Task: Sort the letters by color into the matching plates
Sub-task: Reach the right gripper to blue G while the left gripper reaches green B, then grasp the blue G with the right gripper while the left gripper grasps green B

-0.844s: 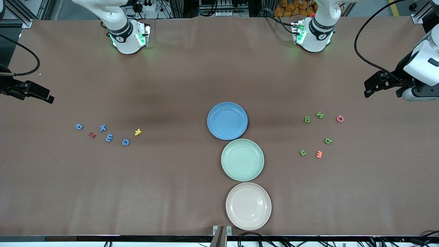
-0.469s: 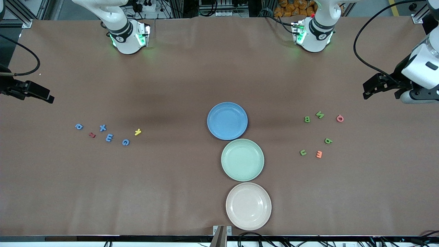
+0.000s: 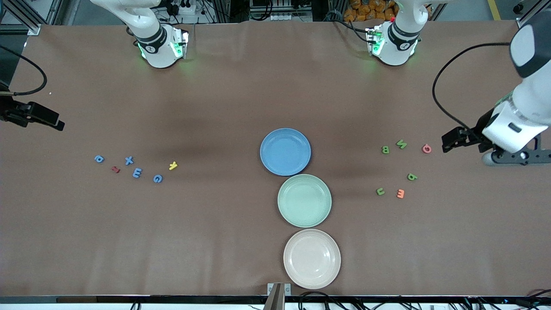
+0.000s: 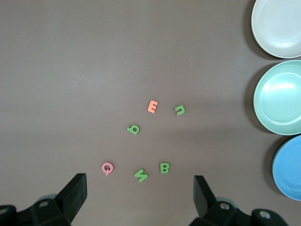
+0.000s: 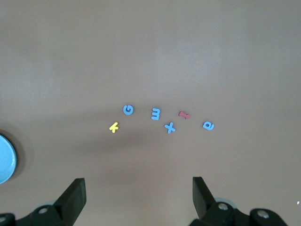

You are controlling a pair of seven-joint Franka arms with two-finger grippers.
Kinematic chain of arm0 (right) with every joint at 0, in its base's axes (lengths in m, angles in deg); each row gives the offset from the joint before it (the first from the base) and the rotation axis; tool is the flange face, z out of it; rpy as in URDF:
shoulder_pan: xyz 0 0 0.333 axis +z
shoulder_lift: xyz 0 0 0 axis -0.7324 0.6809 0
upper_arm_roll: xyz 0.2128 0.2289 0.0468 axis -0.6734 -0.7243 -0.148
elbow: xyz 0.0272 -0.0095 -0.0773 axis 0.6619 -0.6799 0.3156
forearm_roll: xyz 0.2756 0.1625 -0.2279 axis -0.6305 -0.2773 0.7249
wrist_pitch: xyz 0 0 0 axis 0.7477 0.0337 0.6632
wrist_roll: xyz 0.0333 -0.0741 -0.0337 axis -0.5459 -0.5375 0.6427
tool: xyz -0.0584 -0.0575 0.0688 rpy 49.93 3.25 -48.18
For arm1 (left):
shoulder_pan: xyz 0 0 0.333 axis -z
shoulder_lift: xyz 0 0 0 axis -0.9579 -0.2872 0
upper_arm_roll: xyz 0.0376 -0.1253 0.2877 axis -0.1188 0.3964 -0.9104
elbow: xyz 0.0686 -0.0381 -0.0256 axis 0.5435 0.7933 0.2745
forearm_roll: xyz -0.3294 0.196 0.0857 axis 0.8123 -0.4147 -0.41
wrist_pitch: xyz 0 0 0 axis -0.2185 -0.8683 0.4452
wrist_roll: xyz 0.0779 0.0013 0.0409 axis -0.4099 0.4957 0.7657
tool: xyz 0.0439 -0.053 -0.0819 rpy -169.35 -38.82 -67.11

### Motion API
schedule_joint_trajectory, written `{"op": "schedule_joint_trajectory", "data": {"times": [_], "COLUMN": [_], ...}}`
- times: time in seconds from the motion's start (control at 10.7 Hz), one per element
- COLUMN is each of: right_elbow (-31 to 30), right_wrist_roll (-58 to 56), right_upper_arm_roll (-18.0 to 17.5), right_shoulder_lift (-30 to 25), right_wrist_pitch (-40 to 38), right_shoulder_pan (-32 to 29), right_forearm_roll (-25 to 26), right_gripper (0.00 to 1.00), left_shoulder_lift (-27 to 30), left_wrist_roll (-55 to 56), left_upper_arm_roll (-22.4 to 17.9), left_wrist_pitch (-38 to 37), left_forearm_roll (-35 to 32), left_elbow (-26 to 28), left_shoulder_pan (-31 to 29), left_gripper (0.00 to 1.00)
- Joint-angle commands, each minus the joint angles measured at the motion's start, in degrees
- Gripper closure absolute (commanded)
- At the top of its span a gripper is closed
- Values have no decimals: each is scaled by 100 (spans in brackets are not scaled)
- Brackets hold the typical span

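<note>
Blue, green and a few odd-coloured letters lay in two loose clusters on the brown table (image 3: 241,94), none of them on a plate. Toward the right arm's end sat the four blue letters (image 3: 137,173), with a small red letter (image 3: 115,169) among them and a yellow letter (image 3: 173,165) on the side toward the plates. Toward the left arm's end lay the four green letters (image 3: 401,144), a pink letter (image 3: 426,148) at the outer edge of that group and an orange letter (image 3: 400,193) just beside the green one nearest the front camera. Between the two clusters three round plates stood in a row, each touching or nearly touching the next: the blue plate (image 3: 285,151) farthest from the front camera, the mint green plate (image 3: 304,200) in the middle, and the pinkish-beige plate (image 3: 312,259) nearest it. All three were bare. The left gripper (image 4: 140,188) hung above the table at the outer edge of the green cluster, its fingers spread wide and holding nothing. The right gripper (image 5: 138,190) hovered at its own end of the table, well apart from the blue cluster, fingers likewise spread and empty.
</note>
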Motion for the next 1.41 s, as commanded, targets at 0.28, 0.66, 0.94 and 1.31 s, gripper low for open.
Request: {"op": "schedule_joint_trajectory", "data": {"times": [0.28,0.66,0.94,1.31], "right_elbow": [-1453,-1824,-2473,-2598], "right_wrist_roll": [-326,246,369,1230], "right_upper_arm_roll": [8,-10,-27,-28], "right_shoulder_lift": [17,605,826,1510], "right_wrist_pitch": [1765,2541,3742,4763], "right_shoulder_pan": [-220,-88,61,351], "right_forearm_roll": [-129,-147,-586,-824], "right_gripper": [0,0,0,0], "left_shoulder_lift": [323,578,562,105], "left_wrist_roll": [260,296,340,340], "left_upper_arm_roll": [160,370,415,442], "left_wrist_pitch": [1256,2741,3812,4589], "left_forearm_roll": [106,106,106,106], "left_elbow": [1717,3247,4152,4630], "left_shoulder_pan": [-1,-10,-10,52], "left_gripper": [0,0,0,0]}}
